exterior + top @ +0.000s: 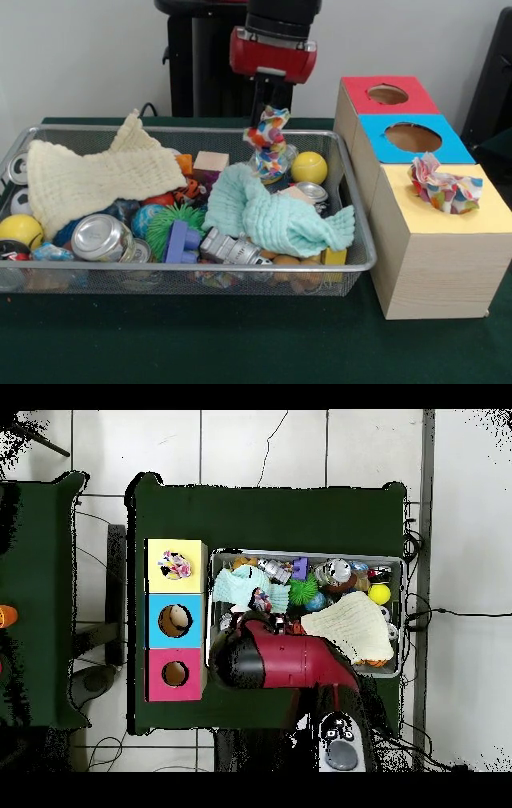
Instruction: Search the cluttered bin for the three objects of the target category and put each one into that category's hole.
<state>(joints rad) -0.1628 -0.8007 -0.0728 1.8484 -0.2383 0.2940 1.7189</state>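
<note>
The place looks like a robotics lab. A red and black robot arm (290,659) on a black pedestal (196,60) stands at a bench (240,344) covered in dark green cloth, before a bare white wall (80,56). Cables (95,519) trail across the pale tiled floor (260,449) around the bench.

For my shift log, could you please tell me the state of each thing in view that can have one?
Hand: shut on a dotted cloth, raised above the basket.
Held dotted cloth: hanging bunched from the hand.
Second dotted cloth: crumpled over the yellow box's hole, not dropped in.
Yellow box: hole covered.
Blue box: hole open.
Red box: hole open.
Basket: full of clutter.
Mint cloth: rumpled over toys.
Cream cloth: spread out.
</note>
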